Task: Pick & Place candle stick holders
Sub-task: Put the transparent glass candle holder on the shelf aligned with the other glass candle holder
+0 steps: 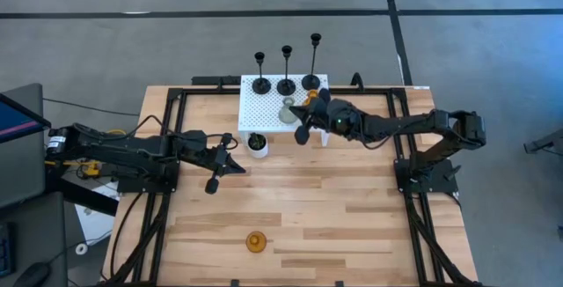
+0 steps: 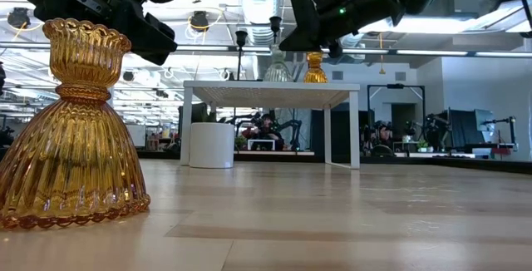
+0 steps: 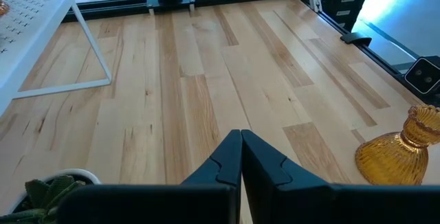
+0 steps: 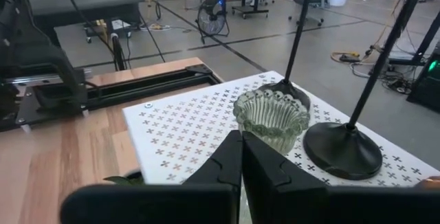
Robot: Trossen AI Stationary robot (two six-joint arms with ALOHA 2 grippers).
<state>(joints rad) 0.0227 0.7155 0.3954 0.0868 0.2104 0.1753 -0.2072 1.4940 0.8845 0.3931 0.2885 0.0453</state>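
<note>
Three black candle stick holders (image 1: 286,80) stand in a row along the top edge of the white perforated stand (image 1: 259,111), upper centre of the high view. The clear glass holder (image 1: 288,111) and an amber holder (image 1: 310,98) sit beside them. A second amber holder (image 1: 256,242) stands alone, bottom centre of the table (image 1: 352,225). The right gripper (image 1: 302,134), fingers together and empty, hovers at the stand's lower right. The left gripper (image 1: 213,184), also closed and empty, hangs left of centre near the potted plant (image 1: 257,143).

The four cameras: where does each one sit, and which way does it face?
High: overhead, straight down; both arms, white shelf.
Low: table height, looking level; amber holder near, arms above.
Left wrist: over bare boards; shut left pincer.
Right wrist: toward clear holder; shut right pincer.
Shared: the amber holder in high, low, left wrist.
</note>
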